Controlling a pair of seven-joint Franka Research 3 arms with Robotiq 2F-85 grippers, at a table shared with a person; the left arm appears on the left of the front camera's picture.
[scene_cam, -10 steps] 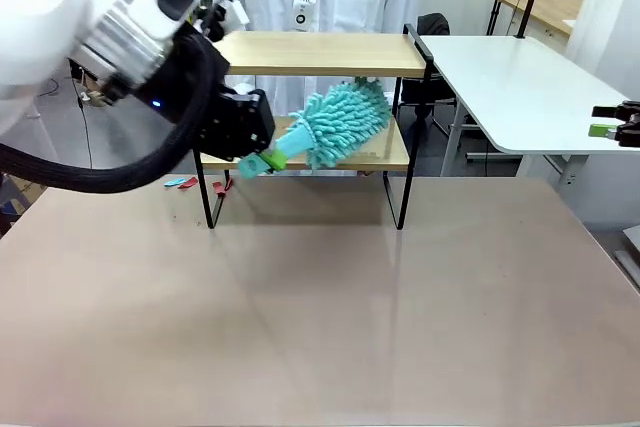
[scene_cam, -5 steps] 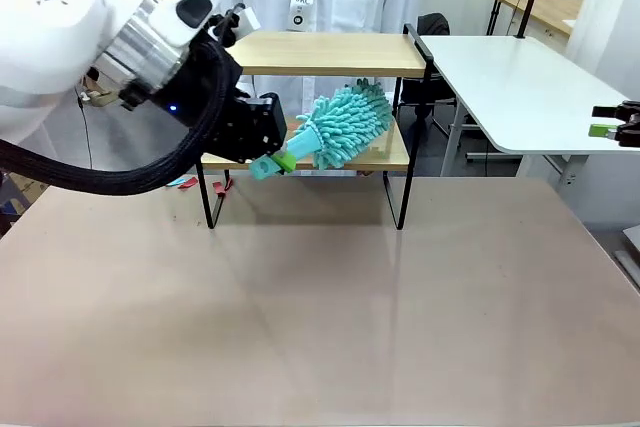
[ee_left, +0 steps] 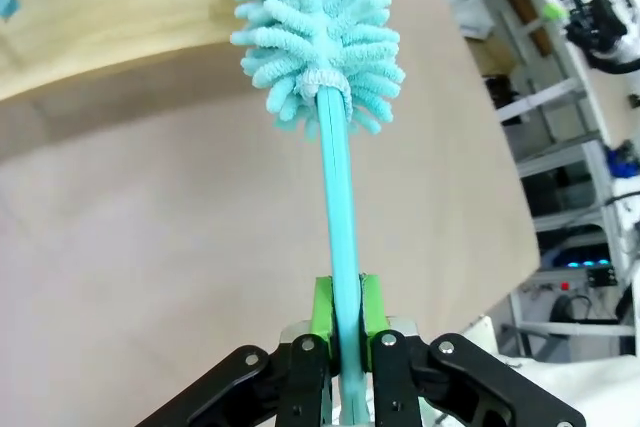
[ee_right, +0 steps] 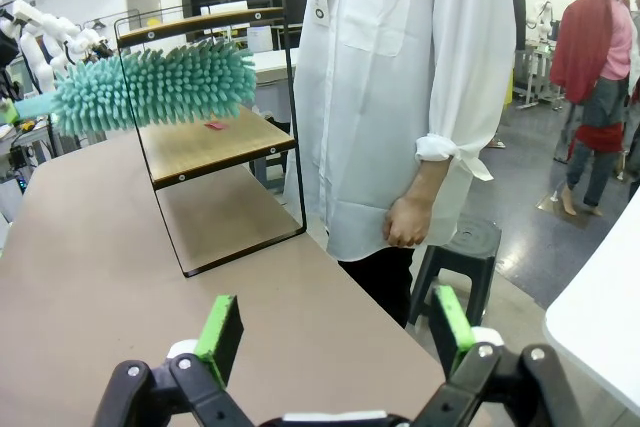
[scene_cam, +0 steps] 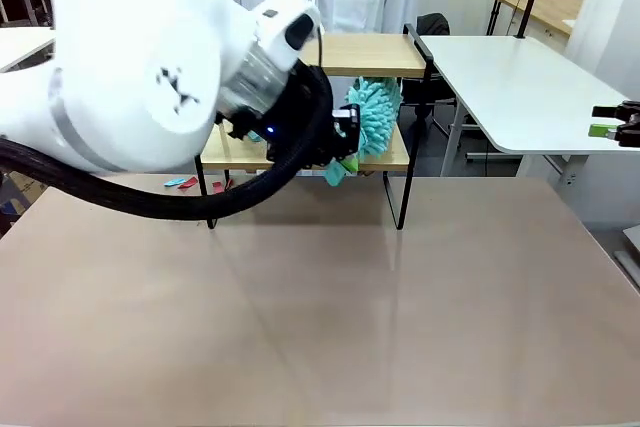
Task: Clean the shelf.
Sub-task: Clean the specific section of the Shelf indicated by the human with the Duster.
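Two wooden boards make up the shelf (scene_cam: 345, 53) at the far middle of the table (scene_cam: 400, 307), where the left gripper (ee_left: 340, 309), clamped on the handle of the teal duster (ee_left: 318, 27), would best drag its fluffy head flat along the lower board (scene_cam: 393, 155); the right gripper (ee_right: 335, 332) gapes empty.
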